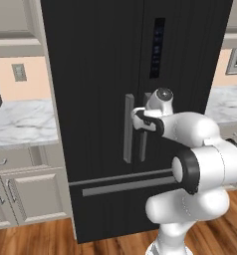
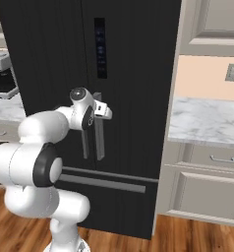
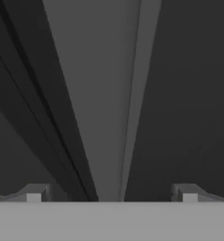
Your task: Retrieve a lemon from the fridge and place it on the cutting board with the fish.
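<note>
The black fridge (image 1: 100,74) (image 2: 55,59) stands shut in front of me, both doors closed. My gripper (image 1: 140,119) (image 2: 103,110) is at the upper part of the right door's long grey handle (image 1: 143,147) (image 2: 100,142). In the hand view that handle (image 3: 104,94) runs up between my two fingertips (image 3: 36,193), which stand wide apart on either side of it without touching. The gripper (image 3: 111,195) is open and holds nothing. The lemon, the cutting board and the fish are out of view.
The left door's handle (image 1: 129,127) hangs just beside the right one. A horizontal drawer handle (image 1: 125,185) crosses the fridge bottom. Marble counters (image 1: 21,122) (image 2: 207,120) over beige cabinets flank the fridge. The floor (image 2: 188,236) is wood.
</note>
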Controlling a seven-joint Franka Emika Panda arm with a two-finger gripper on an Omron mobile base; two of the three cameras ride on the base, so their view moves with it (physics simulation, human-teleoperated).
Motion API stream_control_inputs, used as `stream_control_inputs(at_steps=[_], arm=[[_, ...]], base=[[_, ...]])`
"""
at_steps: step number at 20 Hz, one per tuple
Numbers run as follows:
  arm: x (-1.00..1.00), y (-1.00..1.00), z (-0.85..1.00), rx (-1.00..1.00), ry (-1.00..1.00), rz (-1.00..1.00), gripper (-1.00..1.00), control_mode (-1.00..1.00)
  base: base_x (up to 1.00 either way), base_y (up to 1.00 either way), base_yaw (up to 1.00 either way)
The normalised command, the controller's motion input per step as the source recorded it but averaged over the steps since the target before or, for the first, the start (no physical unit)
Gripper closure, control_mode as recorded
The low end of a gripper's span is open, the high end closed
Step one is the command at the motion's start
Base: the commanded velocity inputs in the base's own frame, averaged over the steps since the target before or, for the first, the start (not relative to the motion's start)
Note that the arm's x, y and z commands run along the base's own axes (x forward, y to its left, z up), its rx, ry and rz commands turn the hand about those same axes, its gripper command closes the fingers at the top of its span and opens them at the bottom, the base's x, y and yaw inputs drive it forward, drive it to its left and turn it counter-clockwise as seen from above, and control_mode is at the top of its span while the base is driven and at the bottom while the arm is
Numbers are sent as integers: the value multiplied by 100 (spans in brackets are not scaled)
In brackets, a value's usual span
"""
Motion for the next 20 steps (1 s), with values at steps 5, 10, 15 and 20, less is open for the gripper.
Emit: stream_control_inputs(at_steps=[5, 10, 15, 20], arm=[[22, 0, -14, 0, -3, 0, -100, -100], [23, 0, -18, 0, -2, 0, -100, -100], [30, 0, -16, 0, -1, 0, -100, -100], [36, 0, -2, 0, -1, 0, -100, -100]], base=[[0, 0, 0], [0, 0, 0], [0, 0, 0], [0, 0, 0]])
